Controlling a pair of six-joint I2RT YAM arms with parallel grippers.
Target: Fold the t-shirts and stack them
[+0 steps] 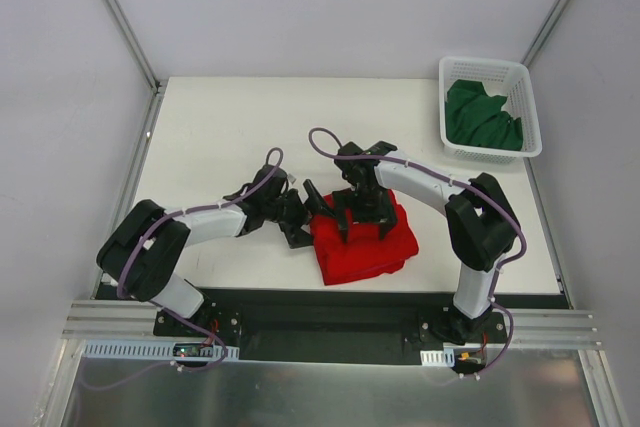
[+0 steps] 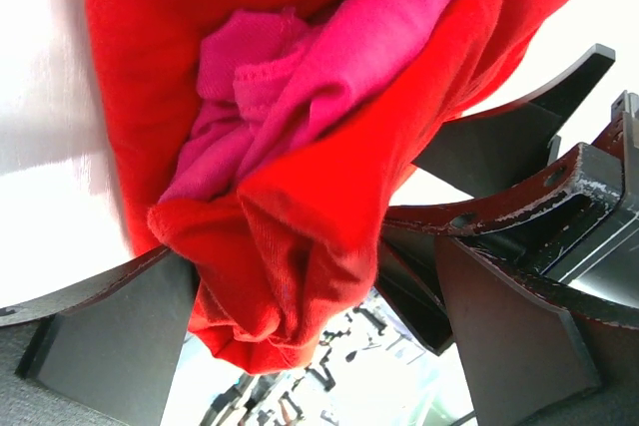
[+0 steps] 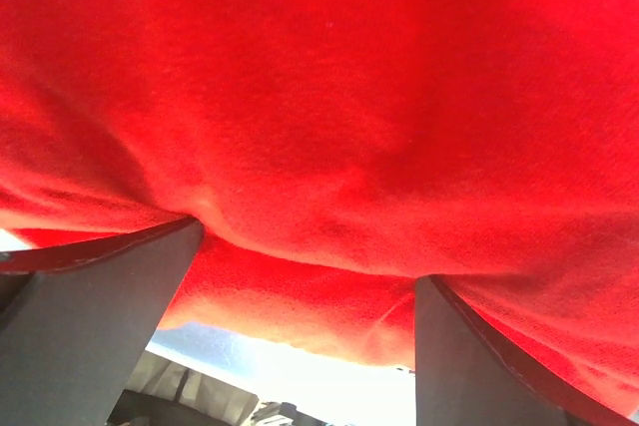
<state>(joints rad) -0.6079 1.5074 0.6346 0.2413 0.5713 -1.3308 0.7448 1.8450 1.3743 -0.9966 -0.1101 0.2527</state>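
Top external view: the red t-shirt (image 1: 365,247) lies bundled on the desk (image 1: 220,127), near middle, with the pink t-shirt (image 2: 329,57) bunched inside it. We judge a careless pinch could catch both shirts and drag the fold apart. Left jaws stand wide open astride its left edge. Right jaws, equally wide, touch its top and grip nothing.

We found one folded t-shirt (image 1: 365,247) near the front edge of the table (image 1: 230,137), with a second t-shirt (image 2: 329,67) tucked inside it. The left gripper (image 1: 308,217) straddled its left edge and the right gripper (image 1: 365,219) rested on top. A third t-shirt (image 1: 480,117) lay in the basket (image 1: 490,63) at the far right.
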